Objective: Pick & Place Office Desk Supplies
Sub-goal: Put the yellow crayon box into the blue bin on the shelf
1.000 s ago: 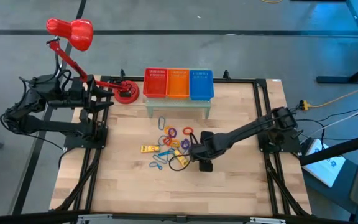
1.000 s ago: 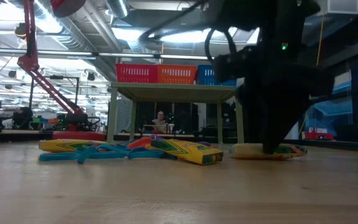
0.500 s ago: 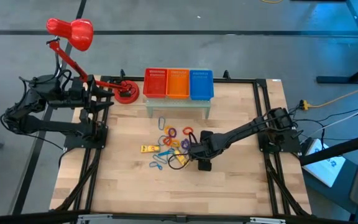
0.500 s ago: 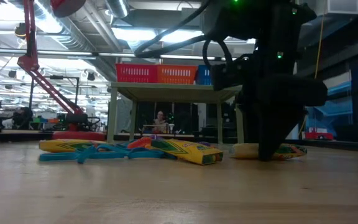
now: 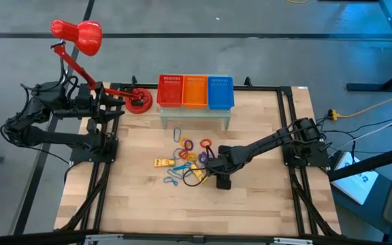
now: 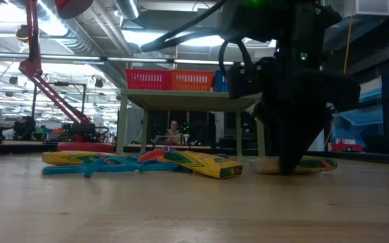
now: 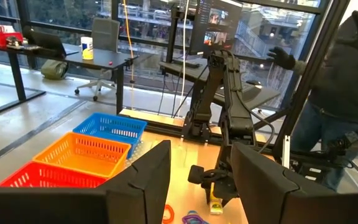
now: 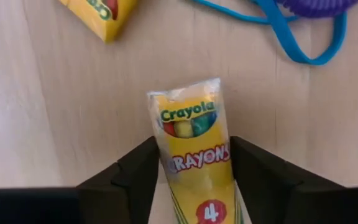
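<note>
My right gripper (image 8: 194, 180) is down at the table among the supplies, shut on a yellow crayon packet (image 8: 191, 143) that lies flat on the wood. The same gripper (image 6: 286, 169) stands over that packet (image 6: 316, 164) in the low view. A second yellow packet (image 5: 162, 162), purple and orange band loops (image 5: 188, 145) and blue wiry loops (image 5: 173, 179) lie flat beside it. My left gripper (image 7: 201, 180) is open and waits off the table's left edge, by the lamp. My right gripper has the crayon packet between its two fingers (image 8: 142, 171), one on each long side (image 8: 166, 162). The fingers come from above, pointing down, and lie along the packet. The packet lies flat on the table; its printed end sticks out past the fingertips.
Red, orange and blue mesh baskets (image 5: 194, 92) sit on a small stand at the far edge. A red desk lamp (image 5: 77, 35) stands at the far left corner. Bare wood lies toward the near edge (image 5: 196, 211). A person (image 7: 347, 93) stands beyond the table.
My right gripper has sunk a little farther toward the table over the crayon packet. The packet and the other supplies have stayed where they were.
</note>
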